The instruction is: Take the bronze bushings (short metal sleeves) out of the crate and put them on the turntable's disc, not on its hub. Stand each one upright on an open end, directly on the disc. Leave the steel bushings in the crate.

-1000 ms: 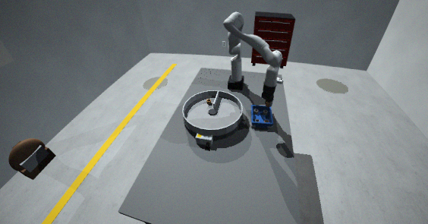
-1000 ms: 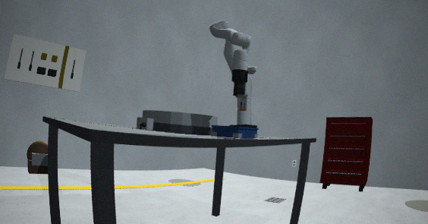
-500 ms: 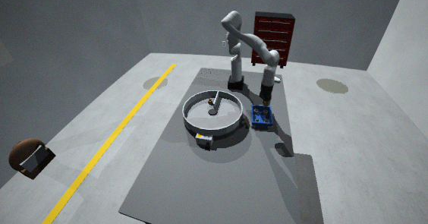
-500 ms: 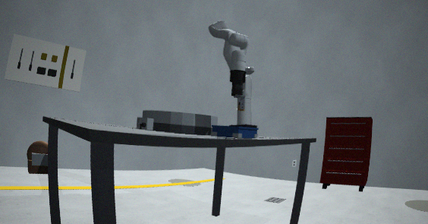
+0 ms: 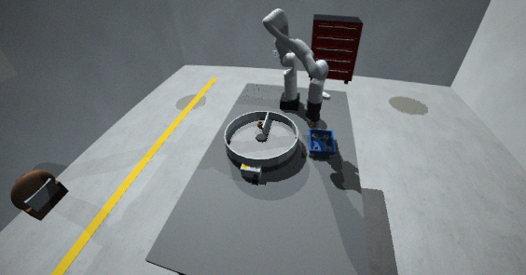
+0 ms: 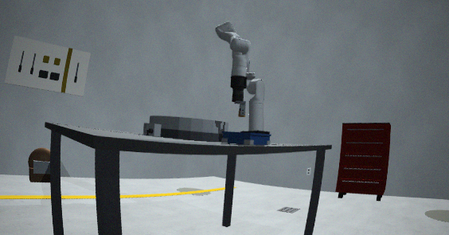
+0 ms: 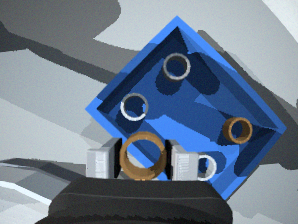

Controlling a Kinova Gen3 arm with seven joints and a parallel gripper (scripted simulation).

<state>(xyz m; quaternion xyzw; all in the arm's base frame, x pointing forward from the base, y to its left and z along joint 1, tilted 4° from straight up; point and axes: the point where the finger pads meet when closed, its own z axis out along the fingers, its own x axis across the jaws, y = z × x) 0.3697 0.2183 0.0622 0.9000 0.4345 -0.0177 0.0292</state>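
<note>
My gripper is shut on a bronze bushing, its open end facing the wrist camera. It hangs above the blue crate, near one edge. Another bronze bushing stands in the crate near a corner. Three steel bushings, in the wrist view one, a second and a third partly behind a finger, are in it too. On the turntable's disc, a bronze bushing sits behind the hub; its pose is too small to tell.
A high round wall surrounds the disc. An upright divider runs from the hub to the back wall, just right of the placed bushing. A small box sits on the turntable's front. The crate stands right of the turntable.
</note>
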